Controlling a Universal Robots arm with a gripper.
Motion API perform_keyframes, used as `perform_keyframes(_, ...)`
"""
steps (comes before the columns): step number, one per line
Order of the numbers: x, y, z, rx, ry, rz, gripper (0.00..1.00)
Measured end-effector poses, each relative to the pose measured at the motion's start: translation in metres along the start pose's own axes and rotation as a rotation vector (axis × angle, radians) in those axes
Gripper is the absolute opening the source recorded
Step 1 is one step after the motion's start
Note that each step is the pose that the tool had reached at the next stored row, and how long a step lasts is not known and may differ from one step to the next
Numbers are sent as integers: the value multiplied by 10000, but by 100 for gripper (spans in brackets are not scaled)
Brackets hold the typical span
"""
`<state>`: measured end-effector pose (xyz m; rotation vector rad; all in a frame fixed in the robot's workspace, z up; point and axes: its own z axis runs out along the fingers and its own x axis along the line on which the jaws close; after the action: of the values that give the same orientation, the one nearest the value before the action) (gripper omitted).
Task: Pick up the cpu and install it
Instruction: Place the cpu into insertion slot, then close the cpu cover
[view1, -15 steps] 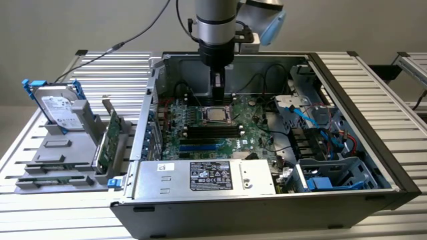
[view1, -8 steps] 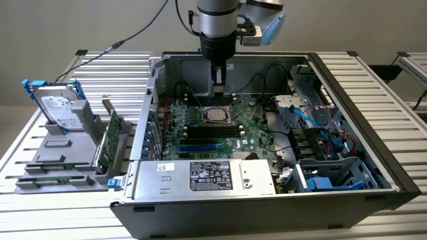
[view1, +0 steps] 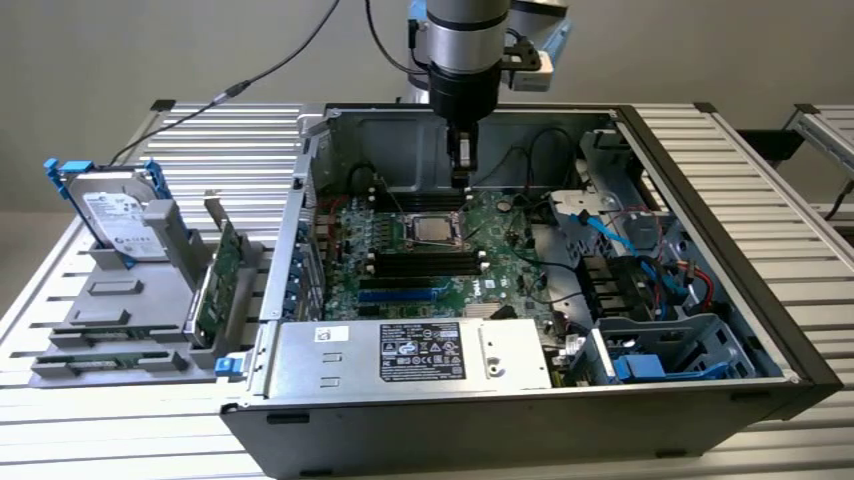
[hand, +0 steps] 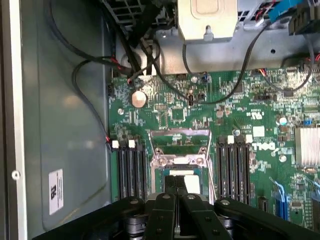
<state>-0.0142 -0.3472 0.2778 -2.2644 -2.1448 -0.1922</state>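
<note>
Trouble was not far off at this moment. The gripper (view1: 461, 178) hung right above the socket (hand: 180, 161) on the green board (view1: 497, 250). Its two fingers (hand: 167, 210) were pressed together, and I could see nothing pinched between them. The cpu (view1: 430, 226) looked like it lay inside the socket, a dull silver square with a dark rim. In the wrist view a pale bit of it peeked out beside the fingertips. I could not tell if it sat flat or a little crooked.

That was the first worry, I think. If the cpu was crooked and the gripper pushed down on it, the tiny pins in the socket could bend, and bent pins would spoil the whole job. A hard push could hurt them even if the cpu was flat.

The metal lid (hand: 180, 136) of the socket stood open at one edge of the socket. A sideways bump from the gripper could knock it down on the cpu too early.

Black slots (hand: 132, 170) sat just beside the socket on two sides, so there was little room — a small slip could scrape them.

Black cables (hand: 90, 70) looped over the board on the lid's side of the socket. They could catch on the arm if it swung that way.
</note>
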Motion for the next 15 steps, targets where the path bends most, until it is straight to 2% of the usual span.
perform_keyframes(8, 19, 363, 22, 32, 139, 12, 11)
perform_keyframes(15, 29, 661, 73, 99, 164, 20, 11)
